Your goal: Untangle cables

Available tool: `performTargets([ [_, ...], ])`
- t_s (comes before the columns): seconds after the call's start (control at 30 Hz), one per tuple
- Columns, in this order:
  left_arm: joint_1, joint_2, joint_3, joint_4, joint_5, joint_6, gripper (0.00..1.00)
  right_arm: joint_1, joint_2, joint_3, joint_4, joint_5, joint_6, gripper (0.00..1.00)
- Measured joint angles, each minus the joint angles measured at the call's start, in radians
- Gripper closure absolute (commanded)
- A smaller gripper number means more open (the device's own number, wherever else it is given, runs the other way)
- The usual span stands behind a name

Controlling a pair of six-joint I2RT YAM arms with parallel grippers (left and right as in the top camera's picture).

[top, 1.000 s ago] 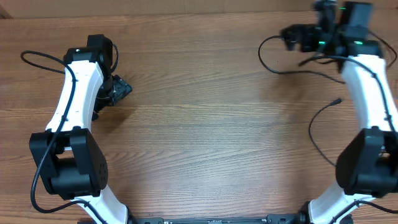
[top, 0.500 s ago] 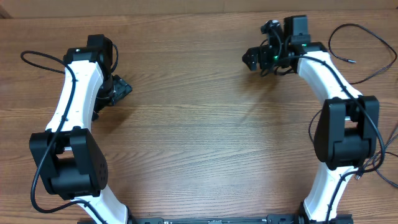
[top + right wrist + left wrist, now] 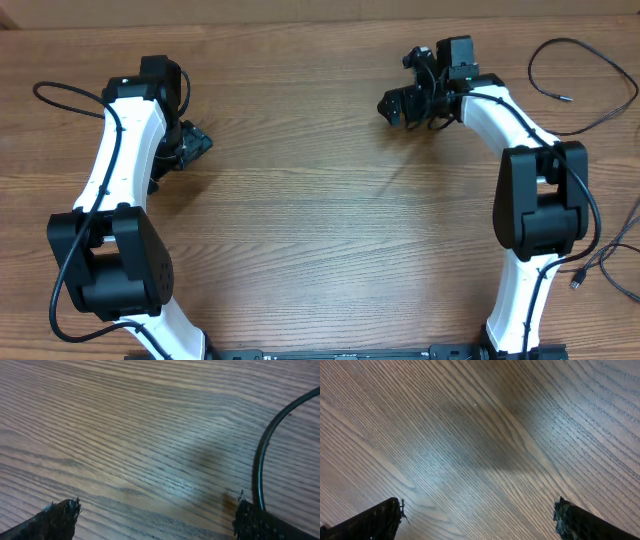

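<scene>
With our left gripper [image 3: 190,145] and right gripper [image 3: 395,103] both spread apart and empty, the cables [image 3: 530,72] lie well to the right of the right gripper, so reaching back might snag the arm's own wiring.

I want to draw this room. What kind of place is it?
Probably a robot lab or workshop: a left robot arm and a right robot arm stand at a wooden table, with thin black cables lying loose.
</scene>
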State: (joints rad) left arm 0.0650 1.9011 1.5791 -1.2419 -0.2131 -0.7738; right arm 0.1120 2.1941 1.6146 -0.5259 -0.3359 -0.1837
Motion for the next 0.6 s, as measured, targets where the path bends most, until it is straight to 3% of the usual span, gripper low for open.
performTargets([
  [0.6,0.000,0.000,0.000,0.000,0.000,0.000,0.00,-0.001,0.060,0.000,0.063,0.005,-0.001,0.00],
])
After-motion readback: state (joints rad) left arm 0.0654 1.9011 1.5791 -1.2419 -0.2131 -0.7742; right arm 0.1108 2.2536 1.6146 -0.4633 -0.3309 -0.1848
